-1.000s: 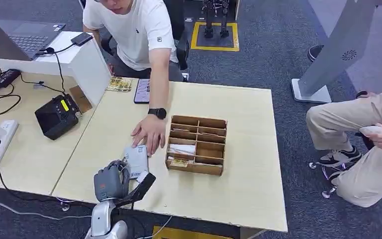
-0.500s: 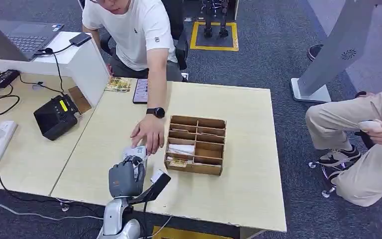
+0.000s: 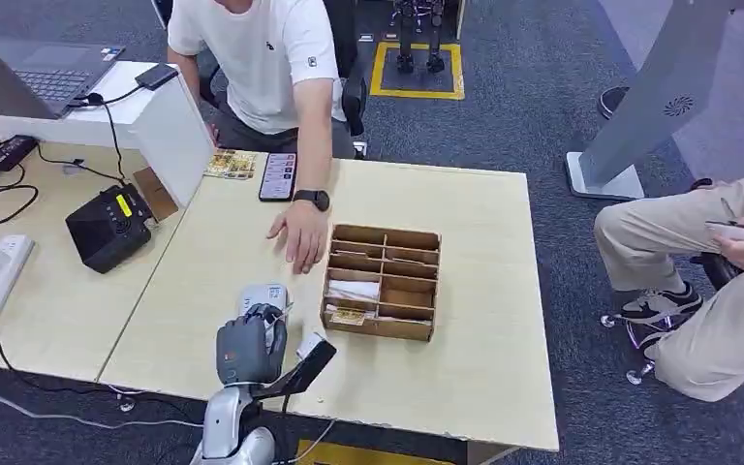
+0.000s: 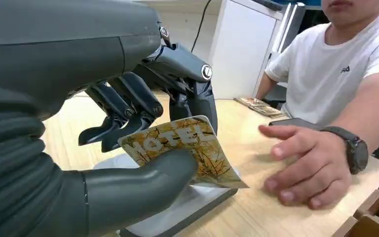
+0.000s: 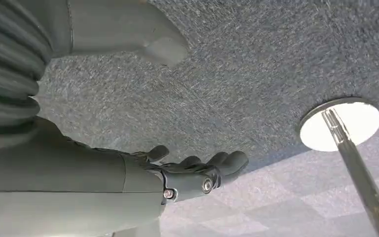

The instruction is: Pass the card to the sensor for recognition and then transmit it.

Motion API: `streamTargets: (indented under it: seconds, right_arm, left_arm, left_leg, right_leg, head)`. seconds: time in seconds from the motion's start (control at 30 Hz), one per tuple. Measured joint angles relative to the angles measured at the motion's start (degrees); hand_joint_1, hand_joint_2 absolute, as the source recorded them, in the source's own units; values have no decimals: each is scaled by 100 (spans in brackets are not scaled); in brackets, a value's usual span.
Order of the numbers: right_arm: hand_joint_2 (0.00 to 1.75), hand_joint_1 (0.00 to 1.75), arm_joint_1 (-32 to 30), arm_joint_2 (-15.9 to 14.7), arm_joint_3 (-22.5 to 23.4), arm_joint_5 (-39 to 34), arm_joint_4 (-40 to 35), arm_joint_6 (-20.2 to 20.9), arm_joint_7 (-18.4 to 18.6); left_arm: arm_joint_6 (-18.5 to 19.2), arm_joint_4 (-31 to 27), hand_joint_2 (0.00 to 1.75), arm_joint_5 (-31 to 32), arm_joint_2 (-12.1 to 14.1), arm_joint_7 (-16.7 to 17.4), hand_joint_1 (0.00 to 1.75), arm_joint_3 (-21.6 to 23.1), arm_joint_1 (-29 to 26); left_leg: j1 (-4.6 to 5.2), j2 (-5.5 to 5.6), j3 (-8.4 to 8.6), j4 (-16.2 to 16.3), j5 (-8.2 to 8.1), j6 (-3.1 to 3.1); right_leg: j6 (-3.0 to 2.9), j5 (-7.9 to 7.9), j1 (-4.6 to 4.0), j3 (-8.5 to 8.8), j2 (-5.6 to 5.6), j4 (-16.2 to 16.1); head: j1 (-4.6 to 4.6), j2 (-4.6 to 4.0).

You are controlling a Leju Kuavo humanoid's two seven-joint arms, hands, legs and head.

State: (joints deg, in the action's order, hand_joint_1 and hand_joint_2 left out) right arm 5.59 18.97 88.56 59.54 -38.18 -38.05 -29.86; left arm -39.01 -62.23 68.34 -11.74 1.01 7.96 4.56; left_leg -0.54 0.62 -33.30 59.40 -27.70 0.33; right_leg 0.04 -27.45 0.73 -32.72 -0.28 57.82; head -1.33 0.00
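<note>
My left hand (image 3: 249, 347) hovers over the near end of the flat white card sensor (image 3: 263, 295) on the table. Its thumb and fingers (image 4: 128, 106) pinch a yellow card printed "MOTEL" (image 4: 182, 145), held tilted just above the sensor (image 4: 192, 205). My right hand (image 5: 197, 173) hangs beside my body over grey carpet, fingers stretched out and holding nothing.
A person in a white shirt sits across the table, one hand (image 3: 298, 237) flat on it just beyond the sensor. A wooden compartment box (image 3: 383, 281) stands right of the sensor. A phone (image 3: 278, 176), a black device (image 3: 108, 227) and cables lie to the left. A second person sits at the right.
My left hand has moved forward and right, over the sensor's near end. The person's hand has pulled back from the sensor toward the far side.
</note>
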Motion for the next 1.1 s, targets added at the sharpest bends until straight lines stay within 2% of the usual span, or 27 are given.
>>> streamTargets:
  seconds: [0.1, 0.27, 0.4, 0.57, 0.77, 1.1]
  right_arm:
    - [175, 0, 0, 0, 0, -7, 20, 0, 18]
    - [175, 0, -1, 0, 0, -22, 39, 0, 2]
    - [175, 0, 0, 0, 0, -39, 46, 0, -50]
    - [175, 0, 0, 0, 0, 96, 50, 0, -26]
    - [175, 0, 0, 0, 0, 192, 61, 0, -66]
    - [175, 0, 5, 0, 0, 297, 138, 0, -116]
  left_arm:
    - [50, 4, 175, -573, 4, -180, 175, 17, -8]
    - [354, -194, 175, -2415, -66, -976, 175, 17, -32]
    - [585, -410, 175, -3389, -134, -1390, 175, 17, -29]
    - [783, -680, 175, -4059, -140, -1460, 175, 46, 204]
    - [949, -682, 175, -4647, -29, -1596, 175, 114, 839]
    - [1233, -450, 175, -5300, 61, -1447, 175, 120, 1537]
  left_leg:
    - [0, 0, 0, 0, 0, 0]
    - [-1, 0, 0, 0, 0, 0]
    - [-1, -1, -3, 0, 1, 0]
    - [0, -1, -3, 2, 1, 0]
    - [-1, -1, -3, 1, 6, -7]
    - [-1, -1, -7, 1, 6, -7]
  right_leg:
    - [0, 0, 0, 0, 0, 0]
    - [0, 0, -1, 0, -1, 0]
    - [0, 0, -1, -4, 1, 0]
    - [0, 1, 0, -6, 2, 0]
    - [-1, 2, -1, -6, 6, 1]
    - [0, 2, -1, -11, 9, 1]
  head:
    - [0, 0]
    - [2, 0]
    - [2, 0]
    - [0, 0]
    - [0, 0]
    - [2, 0]
